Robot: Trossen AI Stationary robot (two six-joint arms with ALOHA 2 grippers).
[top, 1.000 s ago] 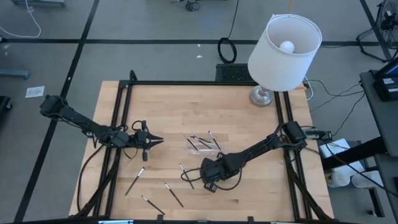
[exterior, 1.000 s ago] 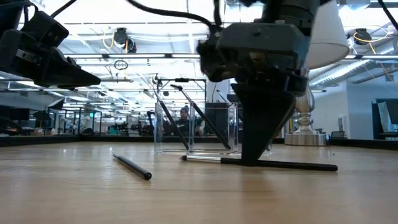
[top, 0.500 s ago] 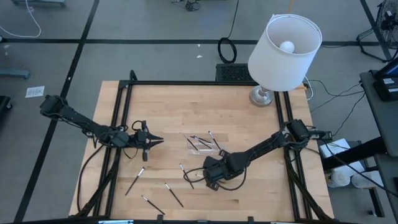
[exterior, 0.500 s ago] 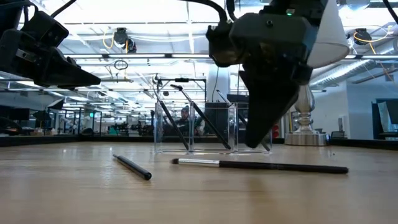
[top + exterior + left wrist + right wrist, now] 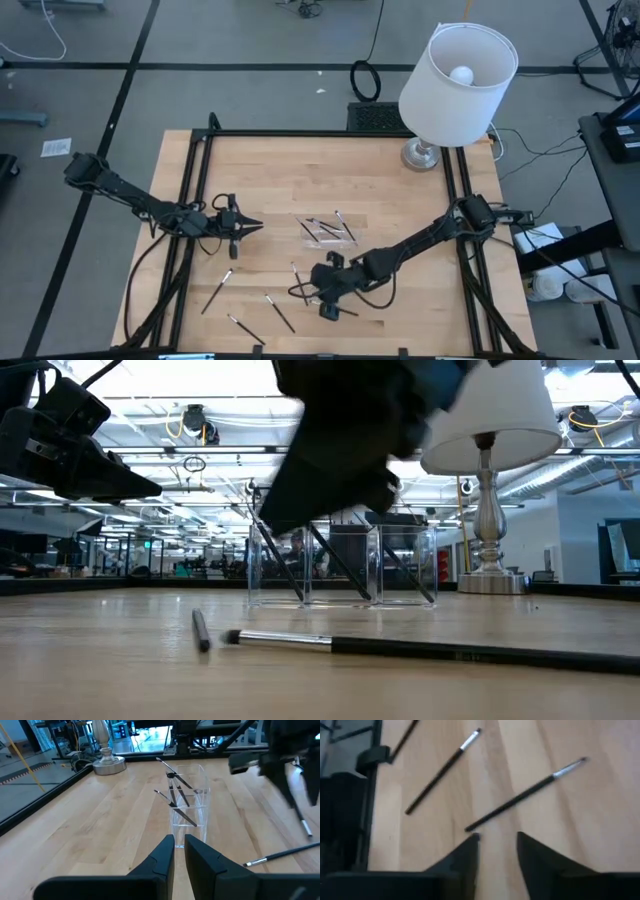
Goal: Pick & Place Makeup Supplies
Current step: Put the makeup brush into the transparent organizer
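Note:
Several makeup supplies, thin dark sticks with pale tips, lie flat on the wooden table [image 5: 400, 200]. Others stand tilted in the clear tray [image 5: 325, 230] [image 5: 187, 805], leaning on its walls. My right gripper [image 5: 318, 290] [image 5: 497, 845] hangs open, slanting down over the near middle. Two loose sticks [image 5: 525, 795] [image 5: 442, 772] lie just ahead of its fingers, the nearer one's dark end close to one fingertip without touching it. My left gripper [image 5: 258, 227] [image 5: 179, 842] hovers left of the tray, level, with only a narrow gap between its fingers and nothing in it.
A white-shaded lamp [image 5: 455, 85] stands on its metal foot at the far right corner. A black frame [image 5: 190, 200] runs around the tabletop. More loose sticks [image 5: 217, 291] [image 5: 245, 328] [image 5: 280, 313] lie toward the near left. One long stick [image 5: 430, 648] lies across the low view's foreground.
My right gripper has risen off the long stick, tipped up from pointing steeply down, swung toward the table's left and near edge, and opened. That stick has stayed on the table and now lies closer to the near edge; a shorter stick beside it has turned about.

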